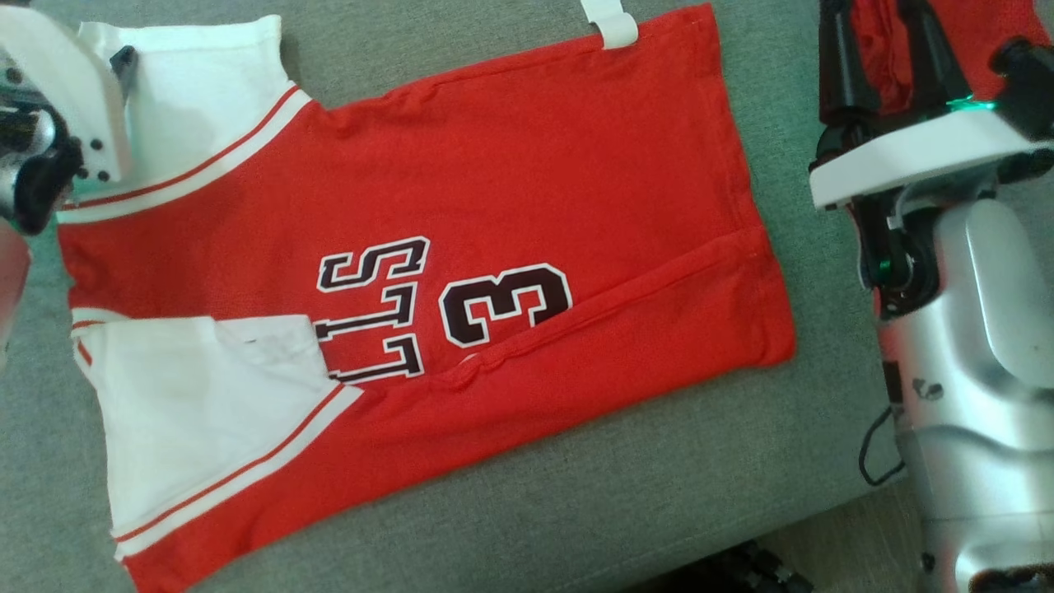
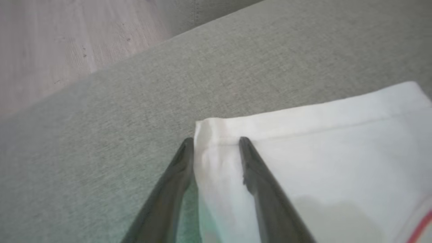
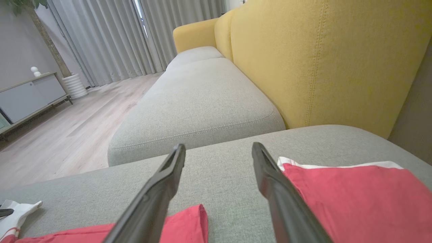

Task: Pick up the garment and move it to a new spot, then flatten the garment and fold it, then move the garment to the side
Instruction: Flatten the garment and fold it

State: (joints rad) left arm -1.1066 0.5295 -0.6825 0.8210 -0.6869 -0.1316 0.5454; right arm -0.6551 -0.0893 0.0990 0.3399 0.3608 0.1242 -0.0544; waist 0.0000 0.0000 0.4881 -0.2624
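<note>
L pincer (image 2: 216,140) wide at garment (image 1: 535,181) edge

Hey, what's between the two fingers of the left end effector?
The hemmed corner of the white sleeve on the red jersey lies between the open left end effector's fingers, over the grey sofa cushion. The left wrist view shows it.

The glossy silver right forearm (image 1: 980,329) carries a white wrist plate (image 1: 906,161), a green light (image 1: 972,105) and a black cable (image 1: 865,453); the right end effector (image 3: 218,148) has two long dark fingers (image 3: 158,189).
</note>
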